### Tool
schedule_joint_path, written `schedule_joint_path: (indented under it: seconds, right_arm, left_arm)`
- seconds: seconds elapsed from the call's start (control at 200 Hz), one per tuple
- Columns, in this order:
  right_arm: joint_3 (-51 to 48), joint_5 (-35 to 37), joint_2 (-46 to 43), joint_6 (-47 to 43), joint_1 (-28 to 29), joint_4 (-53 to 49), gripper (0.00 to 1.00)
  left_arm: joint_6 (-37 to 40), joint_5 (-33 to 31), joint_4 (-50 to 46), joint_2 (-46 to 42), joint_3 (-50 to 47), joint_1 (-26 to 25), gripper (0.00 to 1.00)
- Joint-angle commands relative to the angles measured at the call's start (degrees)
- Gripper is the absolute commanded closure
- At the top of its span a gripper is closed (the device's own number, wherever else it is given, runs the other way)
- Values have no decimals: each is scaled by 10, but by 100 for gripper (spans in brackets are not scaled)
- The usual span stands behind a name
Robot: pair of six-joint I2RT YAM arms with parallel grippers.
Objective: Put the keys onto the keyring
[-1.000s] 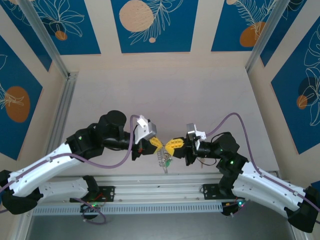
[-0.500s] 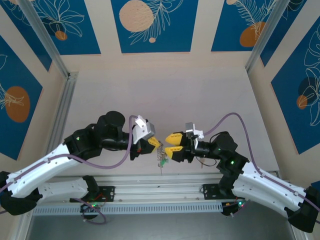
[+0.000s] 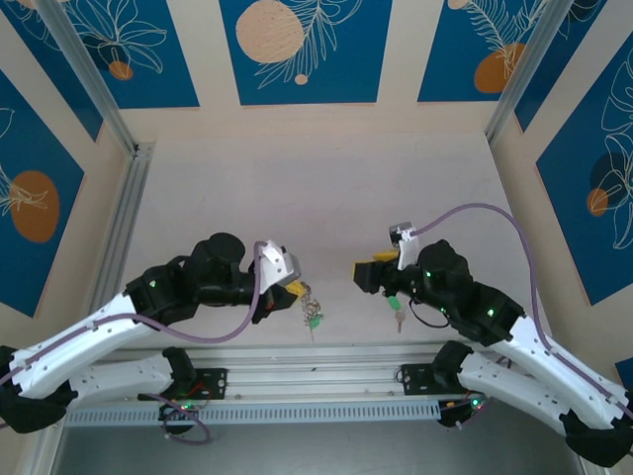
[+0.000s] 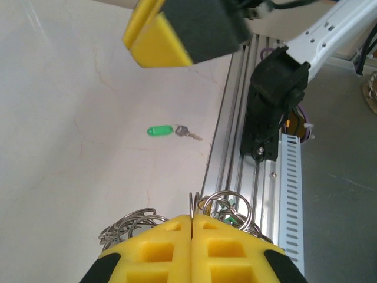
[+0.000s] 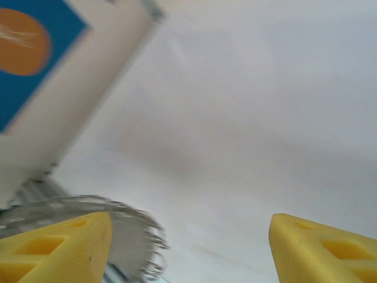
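My left gripper (image 3: 295, 289) (image 4: 192, 219) is shut on the keyring (image 3: 308, 300) (image 4: 228, 205), a bunch of thin silver wire rings. The bunch hangs from the closed yellow fingertips, with a green tag (image 3: 315, 320) low in it. One of the keys (image 3: 396, 309) (image 4: 187, 133), silver with a green oval tag (image 4: 159, 130), lies on the table near the front rail, under the right arm. My right gripper (image 3: 363, 275) (image 5: 188, 247) stands open a short way right of the left one, with nothing between its fingers. The rings (image 5: 121, 227) show blurred beside its left finger (image 5: 59, 244).
An aluminium rail (image 3: 316, 381) (image 4: 232, 127) runs along the table's near edge, with the arm bases bolted to it. The right arm's base (image 4: 271, 106) stands close in front of the loose key. Pale tabletop (image 3: 316, 188) lies open beyond both grippers.
My right gripper has opened and drawn back to the right, away from the left gripper. My left gripper, still shut, has shifted slightly left and towards the rail with the ring bunch hanging from it.
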Motion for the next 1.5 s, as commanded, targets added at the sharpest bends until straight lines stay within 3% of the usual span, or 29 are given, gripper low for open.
schedule_joint_path:
  seconds: [0.0, 0.15, 0.355, 0.48, 0.675, 0.925, 1.17, 1.496]
  right_arm:
    - [-2, 49, 27, 102, -15, -186, 31]
    - [-44, 57, 35, 173, -35, -208, 31]
    - [-148, -22, 17, 255, -98, -185, 37]
    - [-195, -9, 1, 283, -107, -186, 40]
    - [-202, 0, 22, 250, -146, -152, 45]
    - [-185, -28, 120, 198, -201, -73, 51]
    - [-171, -25, 177, 191, -203, -46, 54]
    - [-168, -17, 178, 209, -171, -65, 57]
  left_arm:
    - [-4, 15, 49, -32, -30, 8, 100]
    - [-45, 28, 83, -47, -60, 9, 100]
    - [-78, 13, 101, -79, -90, 9, 100]
    - [-91, 18, 118, -104, -100, 9, 100]
    - [-98, 20, 123, -95, -100, 9, 100]
    - [-114, 41, 150, -105, -113, 10, 100]
    - [-121, 60, 177, -115, -123, 10, 100]
    - [-126, 70, 184, -126, -129, 10, 100]
